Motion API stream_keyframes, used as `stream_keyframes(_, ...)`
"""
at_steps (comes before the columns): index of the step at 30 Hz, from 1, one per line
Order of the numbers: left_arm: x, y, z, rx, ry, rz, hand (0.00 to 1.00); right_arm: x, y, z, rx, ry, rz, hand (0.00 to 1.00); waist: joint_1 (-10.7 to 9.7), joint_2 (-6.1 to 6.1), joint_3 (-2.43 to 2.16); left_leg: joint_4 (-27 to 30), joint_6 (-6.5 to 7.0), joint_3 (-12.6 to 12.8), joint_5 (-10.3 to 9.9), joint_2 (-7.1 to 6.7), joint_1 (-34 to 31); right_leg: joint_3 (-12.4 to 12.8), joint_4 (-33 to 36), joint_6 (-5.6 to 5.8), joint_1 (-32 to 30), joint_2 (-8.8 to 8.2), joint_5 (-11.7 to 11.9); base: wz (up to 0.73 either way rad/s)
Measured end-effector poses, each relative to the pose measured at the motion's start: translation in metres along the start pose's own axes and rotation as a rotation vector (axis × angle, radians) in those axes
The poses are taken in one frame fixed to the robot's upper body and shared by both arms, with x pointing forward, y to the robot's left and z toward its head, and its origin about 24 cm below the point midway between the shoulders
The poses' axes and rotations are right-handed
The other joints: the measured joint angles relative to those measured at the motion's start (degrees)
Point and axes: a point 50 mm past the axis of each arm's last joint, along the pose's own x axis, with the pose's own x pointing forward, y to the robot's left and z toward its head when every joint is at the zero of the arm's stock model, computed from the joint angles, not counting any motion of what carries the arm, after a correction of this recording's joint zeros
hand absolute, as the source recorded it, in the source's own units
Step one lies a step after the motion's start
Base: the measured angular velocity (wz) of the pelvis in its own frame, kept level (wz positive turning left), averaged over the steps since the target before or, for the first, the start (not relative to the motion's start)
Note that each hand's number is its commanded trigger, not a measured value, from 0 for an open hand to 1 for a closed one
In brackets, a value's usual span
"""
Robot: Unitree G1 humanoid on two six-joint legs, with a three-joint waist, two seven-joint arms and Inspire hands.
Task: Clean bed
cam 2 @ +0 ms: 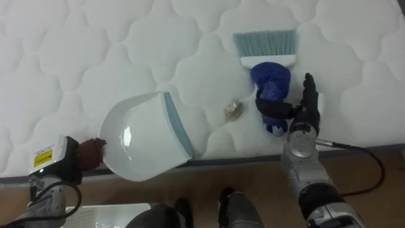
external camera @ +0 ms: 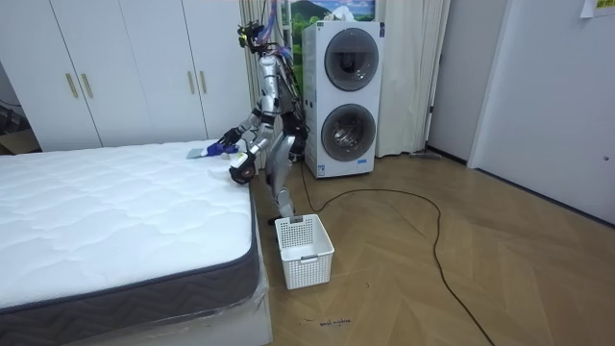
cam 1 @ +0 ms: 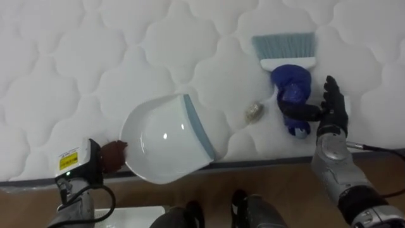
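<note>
- Where the quilted white mattress [cam 1: 76, 57] meets its near edge, a small crumpled scrap [cam 1: 254, 112] of pale, shiny stuff lies on the bed. It sits between the two cleaning tools and touches neither.
- Just right of the scrap lies a brush [cam 1: 290, 82] with a dark blue handle. Its light blue bristles point away from the robot, and its handle end points toward the mattress edge.
- The right hand [cam 1: 332, 111] sits against the handle's lower end. Its fingers are straight, held together and pointing up the bed beside the handle, while the thumb reaches sideways across the blue grip (nothing is curled round it).
- Left of the scrap is a white dustpan [cam 1: 161, 142]. Its grey-blue lip is turned toward the scrap, and its rounded back hangs out past the mattress edge.
- The left hand [cam 1: 92, 161] is closed round the dustpan's reddish-brown handle at the lower left.
- A yellow label [cam 1: 68, 159] sits on the white box at the back of that hand; its print is too small to read.
- In the room view the robot stands at the side of the bed, near a far corner, bent forward over it with both arms out.
- A white slatted basket [external camera: 304, 250] stands on the wooden floor [external camera: 461, 240] near the bed, on the robot's side.
- Two stacked front-loading washing machines [external camera: 346, 101] stand behind the robot, and white wardrobes [external camera: 135, 72] line the back wall.
</note>
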Motion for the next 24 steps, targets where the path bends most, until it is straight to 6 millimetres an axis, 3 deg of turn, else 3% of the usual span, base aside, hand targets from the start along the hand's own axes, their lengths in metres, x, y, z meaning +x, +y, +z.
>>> stream_keyframes(21, 0.004, 0.001, 0.014, -0.018, -0.018, -0.023, 1.00, 0.004, -0.015, -0.021, -0.513, -0.002, 0.062, 0.00, 1.57, 0.32, -0.04, 1.53, 0.19, -1.25, -0.14, 0.23, -1.36, -2.22, 0.55, -0.08, 0.06, -0.61, -0.24, 0.04)
stream_keyframes(22, 0.004, 0.001, 0.015, -0.021, -0.019, -0.026, 1.00, 0.004, -0.015, -0.021, -0.525, -0.003, 0.060, 0.38, 1.78, 0.36, -0.02, 1.79, 0.19, -1.39, -0.14, 0.33, -1.53, -2.42, 0.54, -0.09, 0.11, -0.58, -0.24, 0.05)
stream_keyframes(23, 0.003, -0.001, 0.016, -0.022, -0.018, -0.034, 1.00, 0.004, -0.016, -0.022, -0.543, 0.001, 0.056, 0.84, 1.84, 0.47, -0.01, 1.91, 0.19, -1.48, -0.14, 0.35, -1.53, -2.51, 0.49, -0.08, 0.23, -0.58, -0.24, 0.04)
stream_keyframes(24, 0.003, -0.001, 0.016, -0.022, -0.018, -0.041, 1.00, 0.004, -0.016, -0.022, -0.551, 0.001, 0.054, 1.00, 1.86, 0.57, 0.00, 1.95, 0.20, -1.54, -0.14, 0.36, -1.53, -2.58, 0.44, -0.08, 0.30, -0.58, -0.24, 0.00)
